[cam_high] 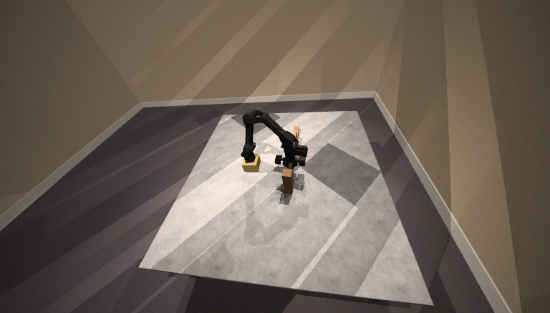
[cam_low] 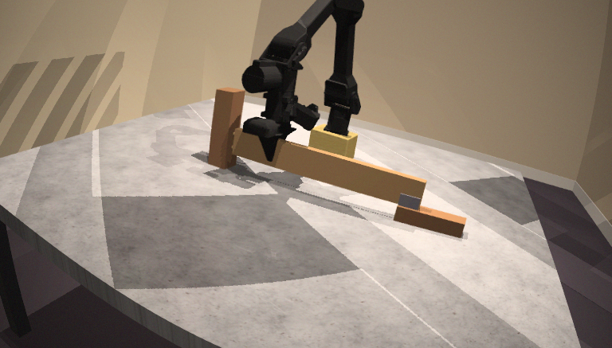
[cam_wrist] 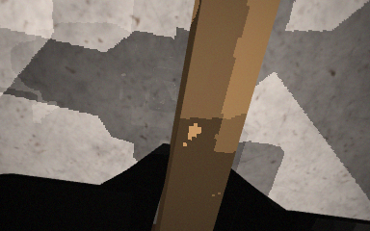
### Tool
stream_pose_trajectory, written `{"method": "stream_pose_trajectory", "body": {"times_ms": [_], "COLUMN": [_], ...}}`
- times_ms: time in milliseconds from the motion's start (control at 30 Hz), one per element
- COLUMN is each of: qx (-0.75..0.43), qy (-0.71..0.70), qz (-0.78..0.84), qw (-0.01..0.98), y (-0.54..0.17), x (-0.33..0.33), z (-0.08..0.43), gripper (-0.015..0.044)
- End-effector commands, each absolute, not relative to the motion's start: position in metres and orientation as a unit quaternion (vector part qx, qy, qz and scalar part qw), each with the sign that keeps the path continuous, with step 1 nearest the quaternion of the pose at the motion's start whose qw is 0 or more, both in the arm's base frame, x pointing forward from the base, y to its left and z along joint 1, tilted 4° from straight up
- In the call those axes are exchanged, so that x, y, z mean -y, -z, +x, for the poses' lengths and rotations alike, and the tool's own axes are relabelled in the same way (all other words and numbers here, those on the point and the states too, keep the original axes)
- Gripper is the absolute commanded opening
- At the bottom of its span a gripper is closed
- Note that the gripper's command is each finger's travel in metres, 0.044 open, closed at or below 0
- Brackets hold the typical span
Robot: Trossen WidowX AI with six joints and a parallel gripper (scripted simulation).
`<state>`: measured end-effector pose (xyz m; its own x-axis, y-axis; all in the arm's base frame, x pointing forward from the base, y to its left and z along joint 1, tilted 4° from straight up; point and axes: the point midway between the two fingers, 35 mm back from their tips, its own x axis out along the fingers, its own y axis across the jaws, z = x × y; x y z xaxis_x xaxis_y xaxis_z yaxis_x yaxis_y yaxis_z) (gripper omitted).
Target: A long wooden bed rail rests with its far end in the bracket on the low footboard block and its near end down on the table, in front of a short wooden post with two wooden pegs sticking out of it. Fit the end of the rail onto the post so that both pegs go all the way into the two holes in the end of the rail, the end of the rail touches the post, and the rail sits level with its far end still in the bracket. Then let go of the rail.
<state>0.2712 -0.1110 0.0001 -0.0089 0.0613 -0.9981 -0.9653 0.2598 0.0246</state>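
So the tool (cam_high: 289, 167) (cam_low: 269, 148) (cam_wrist: 184, 153) is clamped on the bed rail (cam_low: 351, 170) (cam_wrist: 217, 72), near the end by the post. In the exterior view one dark finger comes down over the side facing us; the other is behind the wood, so I can't see it there. The wrist view has black finger shapes on both sides of the rail, but their lower parts run out of the picture, and the rail is cut off top and bottom too.

The wooden post (cam_high: 287, 182) (cam_low: 223, 130) stands upright on the tabletop (cam_high: 251, 268) (cam_low: 288, 317) (cam_wrist: 58, 140), and the rail's gripped end is right up beside it, raised off the surface. Whether it actually touches, I can't tell. Pegs and holes are basically impossible to make out at that joint, so no clue how deep anything sits.

The far end is at the grey bracket (cam_low: 409, 201) on the low footboard block (cam_low: 430, 220). The bracket's near plate covers the bottom corner of the rail, so the seating is hard to judge.

From the top it's worse: the black arm (cam_high: 267, 121) (cam_low: 345, 42) hides most of the rail. Its foot is on a yellow block (cam_high: 251, 166) (cam_low: 334, 141), partly behind the rail in the exterior view.
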Motion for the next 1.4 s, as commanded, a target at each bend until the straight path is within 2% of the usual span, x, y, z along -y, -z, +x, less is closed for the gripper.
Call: {"method": "stream_pose_trajectory", "body": {"times_ms": [0,667,1200,1233,1367], "qx": [-0.552,-0.552,-0.551,-0.551,-0.551], "qy": [-0.445,-0.444,-0.449,-0.449,-0.448], "qz": [-0.414,-0.414,-0.411,-0.411,-0.411], "qw": [0.571,0.571,0.571,0.571,0.571], "y": [-0.0013,-0.0007,0.0006,0.0006,-0.0011], "x": [0.1157,0.1216,0.1173,0.1173,0.1158], "z": [0.2722,0.2705,0.2694,0.2694,0.27], "gripper": [0.0,0.0,0.042,0.044,0.044]}}
